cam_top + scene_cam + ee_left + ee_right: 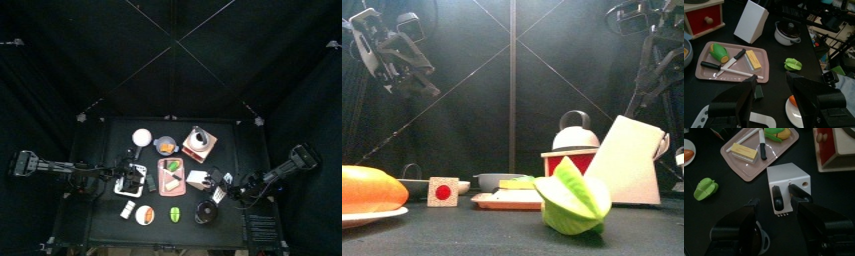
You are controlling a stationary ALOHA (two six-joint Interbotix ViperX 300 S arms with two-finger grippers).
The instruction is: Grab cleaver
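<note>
Counter (107,140) carries a white knife block (789,178). Only my right wrist view looks down on its top, where two black handles (778,197) stick out; which is the cleaver's I cannot tell. Right gripper (777,202) hangs wide open over them. From the front, a green toy (572,200) partly covers the block. Left gripper (771,79) is open beside the pink tray (711,72)

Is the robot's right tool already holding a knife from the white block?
No, the right tool hangs open above the white knife block, whose black handles sit in their slots.
</note>
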